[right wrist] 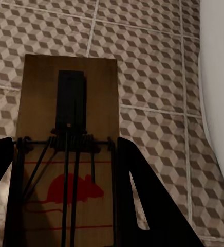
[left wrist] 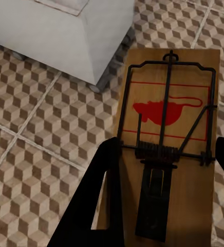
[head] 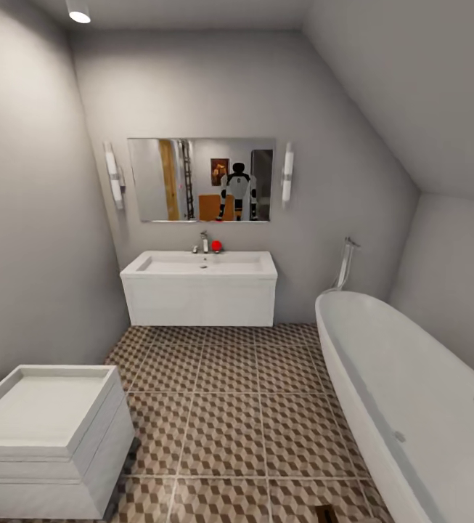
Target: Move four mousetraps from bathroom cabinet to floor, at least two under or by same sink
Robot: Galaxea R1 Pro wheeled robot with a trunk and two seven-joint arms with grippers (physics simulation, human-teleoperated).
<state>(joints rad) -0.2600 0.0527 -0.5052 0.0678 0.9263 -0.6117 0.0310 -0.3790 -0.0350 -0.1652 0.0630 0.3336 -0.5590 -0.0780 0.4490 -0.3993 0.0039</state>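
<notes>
Mousetraps are not to be made out in the head view, apart from a small dark brown scrap (head: 327, 513) at the bottom edge that is too cut off to name. That view looks across the bathroom floor (head: 222, 407), tiled in a brown-and-beige cube pattern, to the white sink (head: 200, 270) with its chrome tap (head: 205, 242) on the far wall, a mirror (head: 200, 179) above it. A white oval bathtub (head: 411, 407) runs along the right and a low white box unit (head: 44, 436) stands at the left.

In the left wrist view, the left claw (left wrist: 166, 162) is closed on a wooden mousetrap (left wrist: 171, 134), its dark fingers (left wrist: 104, 175) against the board's two long edges; the trap hangs above the tiles near a corner of the white box unit (left wrist: 76, 36).

In the right wrist view, the right claw (right wrist: 63, 170) likewise grips a second mousetrap (right wrist: 66, 134) by its long edges, over the tiles and beside the white bathtub wall (right wrist: 217, 77).
</notes>
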